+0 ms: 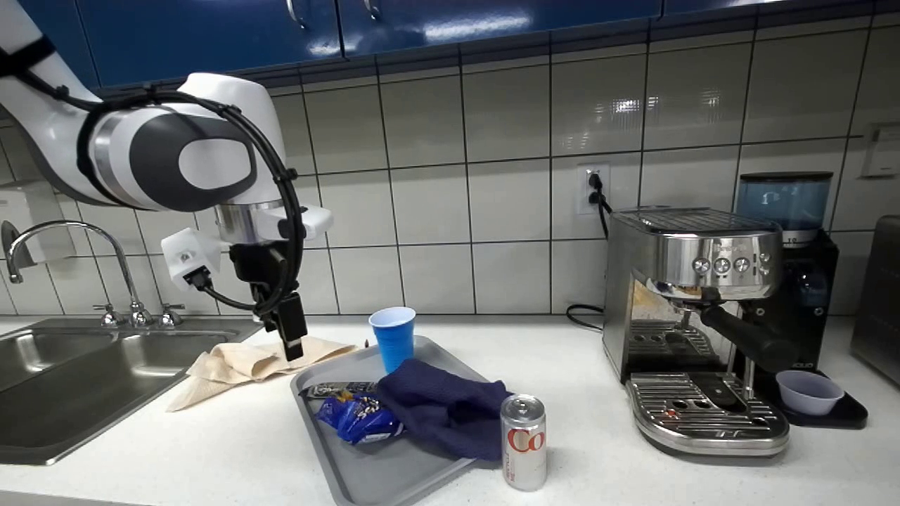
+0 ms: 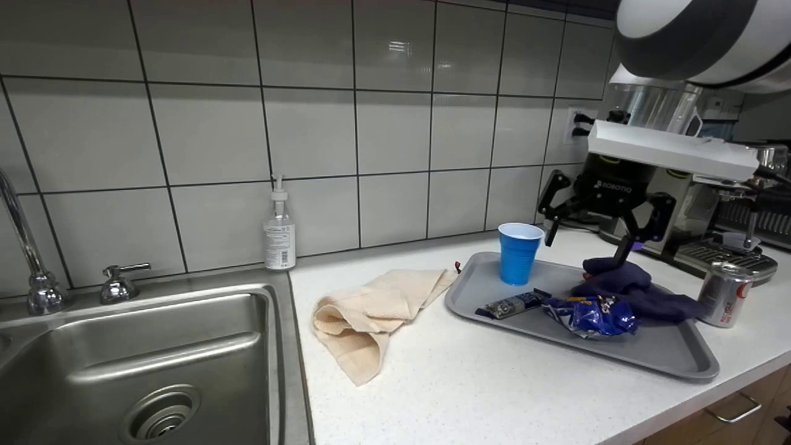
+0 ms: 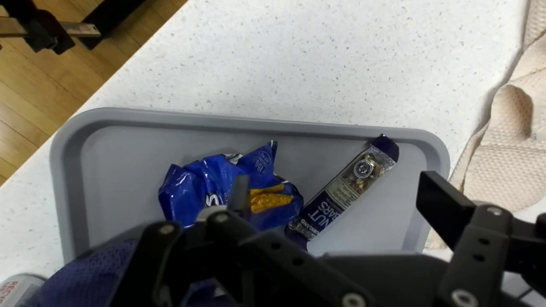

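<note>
My gripper point(image 2: 584, 253) hangs open above the grey tray point(image 3: 119, 166), pointing down, with nothing between its fingers. In the wrist view a nut bar point(image 3: 341, 192) lies slantwise on the tray, below the gap between the fingertips. The left fingertip overlaps a crumpled blue snack bag point(image 3: 192, 187) in that view. A blue cup point(image 1: 394, 341) stands upright at the tray's back. A bunched navy cloth point(image 1: 450, 407) covers part of the tray and its edge. Next to that cloth, a silver soda can point(image 1: 524, 443) stands upright on the counter, outside the tray.
A beige cloth point(image 2: 383, 315) lies rumpled between tray and steel sink point(image 2: 272, 346). A soap bottle point(image 2: 280, 235) stands at the wall behind the sink. Across the counter are an espresso machine point(image 1: 703, 267), a grinder point(image 1: 808, 295) and a small bowl point(image 1: 808, 392). Blue cabinets point(image 1: 492, 28) hang above.
</note>
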